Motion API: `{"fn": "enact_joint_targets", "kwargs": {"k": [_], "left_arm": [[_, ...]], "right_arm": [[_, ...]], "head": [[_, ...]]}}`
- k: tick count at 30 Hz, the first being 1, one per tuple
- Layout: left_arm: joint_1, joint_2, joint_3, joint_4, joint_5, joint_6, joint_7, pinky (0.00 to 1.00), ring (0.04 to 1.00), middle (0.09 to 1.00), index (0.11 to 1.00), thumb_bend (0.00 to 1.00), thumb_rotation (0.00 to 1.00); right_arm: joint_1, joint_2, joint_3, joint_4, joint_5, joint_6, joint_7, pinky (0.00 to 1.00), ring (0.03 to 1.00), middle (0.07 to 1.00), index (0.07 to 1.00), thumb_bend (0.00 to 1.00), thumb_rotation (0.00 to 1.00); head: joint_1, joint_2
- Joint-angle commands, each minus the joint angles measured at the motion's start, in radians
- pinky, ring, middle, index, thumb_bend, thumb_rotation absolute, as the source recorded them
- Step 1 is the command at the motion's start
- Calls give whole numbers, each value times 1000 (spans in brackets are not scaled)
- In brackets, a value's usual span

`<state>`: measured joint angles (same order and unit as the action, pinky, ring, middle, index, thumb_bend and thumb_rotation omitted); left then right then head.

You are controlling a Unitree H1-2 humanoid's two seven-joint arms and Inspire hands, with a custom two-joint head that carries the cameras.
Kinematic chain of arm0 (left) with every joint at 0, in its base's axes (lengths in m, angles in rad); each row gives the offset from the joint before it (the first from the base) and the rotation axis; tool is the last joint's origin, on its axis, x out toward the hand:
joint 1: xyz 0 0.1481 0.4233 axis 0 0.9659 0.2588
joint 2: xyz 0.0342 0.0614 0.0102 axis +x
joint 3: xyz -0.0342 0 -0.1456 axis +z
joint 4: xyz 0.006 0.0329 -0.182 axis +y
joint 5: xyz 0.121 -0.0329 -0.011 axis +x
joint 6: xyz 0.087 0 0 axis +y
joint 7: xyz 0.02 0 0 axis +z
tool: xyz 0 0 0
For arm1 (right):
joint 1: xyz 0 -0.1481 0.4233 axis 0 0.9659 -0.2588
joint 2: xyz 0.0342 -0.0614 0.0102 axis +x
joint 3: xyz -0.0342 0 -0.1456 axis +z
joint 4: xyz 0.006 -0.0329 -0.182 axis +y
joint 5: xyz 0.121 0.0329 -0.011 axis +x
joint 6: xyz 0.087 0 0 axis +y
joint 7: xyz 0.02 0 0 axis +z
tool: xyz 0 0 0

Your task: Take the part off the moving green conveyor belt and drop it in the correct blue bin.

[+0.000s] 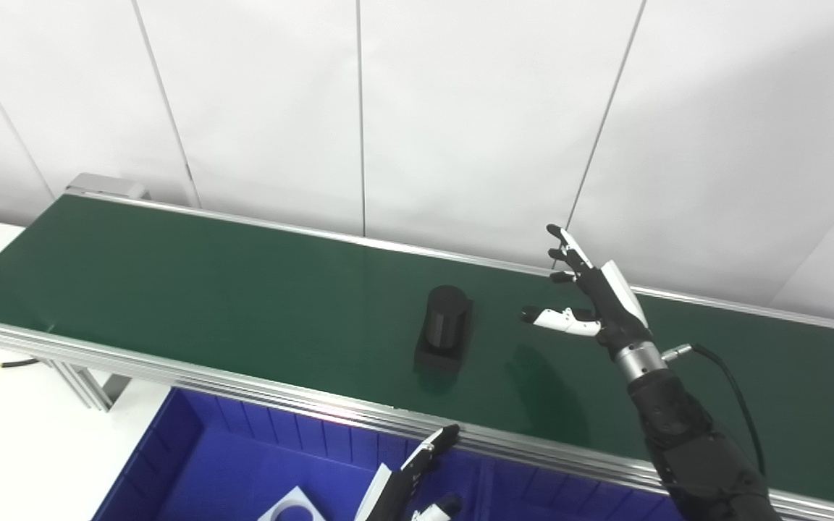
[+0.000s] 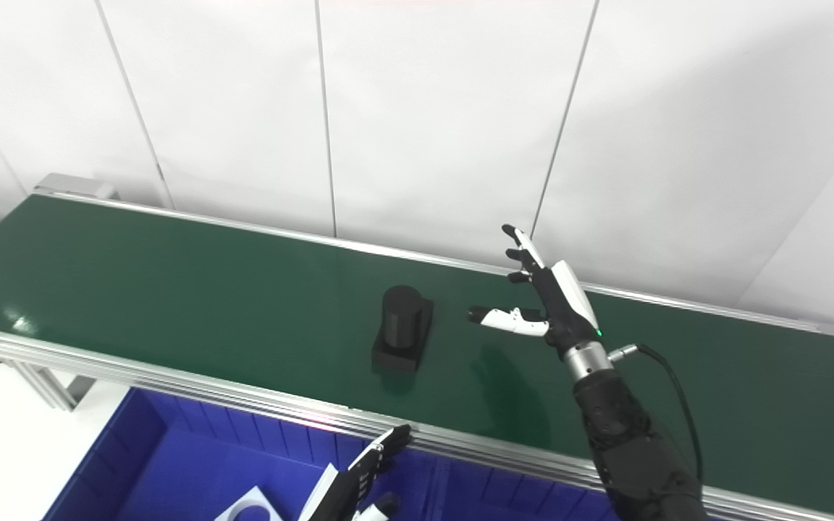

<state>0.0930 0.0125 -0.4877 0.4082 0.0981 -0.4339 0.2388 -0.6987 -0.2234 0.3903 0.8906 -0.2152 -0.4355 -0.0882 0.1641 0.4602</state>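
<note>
While the part (image 1: pixel 445 327) sits on the green belt (image 1: pixel 207 289), roughly midway along its visible length, neither hand touches it. The part is black: a short upright cylinder on a flat squarish base, resting flat on the belt and nearer the belt's front rail than its back one.

The right hand (image 1: pixel 594 293) is raised above the belt to the right of the part, near it but apart from it. Its fingers (image 1: pixel 566 250) are spread and point up and away toward the white wall (image 1: pixel 460 108), while the thumb (image 1: pixel 554 318) sticks out sideways toward the part; the hand holds nothing. Its shadow falls on the belt just below it. A black cable (image 1: pixel 732 391) loops out from the wrist.

The left hand (image 2: pixel 355 481) shows only in part at the bottom edge, in front of the belt's front rail (image 1: pixel 243 391) and over the blue bin (image 1: pixel 192 449). Its fingers are extended up toward the rail and it grips nothing that can be seen, though its lower part is cut off.

In the bin, near the bottom edge, lies a white piece (image 1: pixel 292 510) with a round hole, only partly in view. A white surface (image 1: pixel 19 441) lies to the left of the bin, below the belt's frame.
</note>
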Motion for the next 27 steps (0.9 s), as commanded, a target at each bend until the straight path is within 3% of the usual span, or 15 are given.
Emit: {"fn": "enact_joint_targets", "kwargs": {"k": [1, 16, 20, 22, 27], "left_arm": [[-11, -21, -12, -27, 17, -36, 20, 915, 933, 923, 902, 867, 857], [-2, -27, -29, -46, 18, -36, 42, 913, 935, 923, 897, 915, 846], [-4, -22, -33, -50, 33, -36, 60, 898, 925, 918, 895, 906, 852], [-2, -20, -32, -55, 26, -36, 56, 891, 921, 917, 894, 895, 847], [-2, -16, -31, -57, 23, -36, 53, 904, 929, 922, 900, 902, 845]], "right_arm": [[-66, 3, 16, 4, -21, -34, -37, 743, 913, 1000, 1000, 1000, 661], [-101, 58, 64, 106, -46, -34, -43, 664, 829, 925, 913, 1000, 556], [-100, 71, 68, 128, -52, -34, -50, 797, 857, 859, 854, 1000, 482], [-98, 75, 74, 139, -57, -34, -58, 704, 801, 833, 827, 1000, 443], [-93, 83, 77, 153, -59, -34, -60, 701, 783, 811, 798, 1000, 412]], "head": [[1, 1], [18, 10], [20, 12], [17, 15], [11, 16]]}}
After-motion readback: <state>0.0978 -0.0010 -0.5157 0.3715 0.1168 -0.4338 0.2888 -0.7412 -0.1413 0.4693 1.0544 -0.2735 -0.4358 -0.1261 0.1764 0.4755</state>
